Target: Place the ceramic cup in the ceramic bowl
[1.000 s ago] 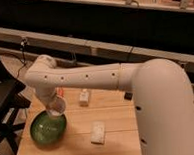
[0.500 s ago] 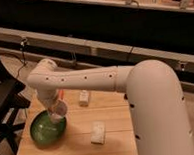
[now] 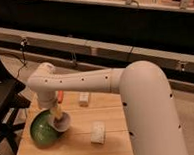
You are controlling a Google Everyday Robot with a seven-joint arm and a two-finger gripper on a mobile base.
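Gripper (image 3: 58,115) at the bowl's (image 3: 40,132) three o'clock rim, clamped on the cup (image 3: 62,123); cup tilted, overlapping that rim. Two whitish blocks (image 3: 98,132) at three o'clock.

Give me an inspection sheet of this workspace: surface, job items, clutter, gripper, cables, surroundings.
Surface: wooden table, light top.
Job's things: ceramic bowl, dark green, at the table's left; ceramic cup, pale, tilted at the bowl's right rim.
Clutter: two whitish blocks, one toward the front, one toward the back; small orange item beside the arm.
Grippers: gripper at the cup, above the bowl's right edge.
Cables: dark cable hanging off the rail behind.
Surroundings: black chair at left; long rail behind.
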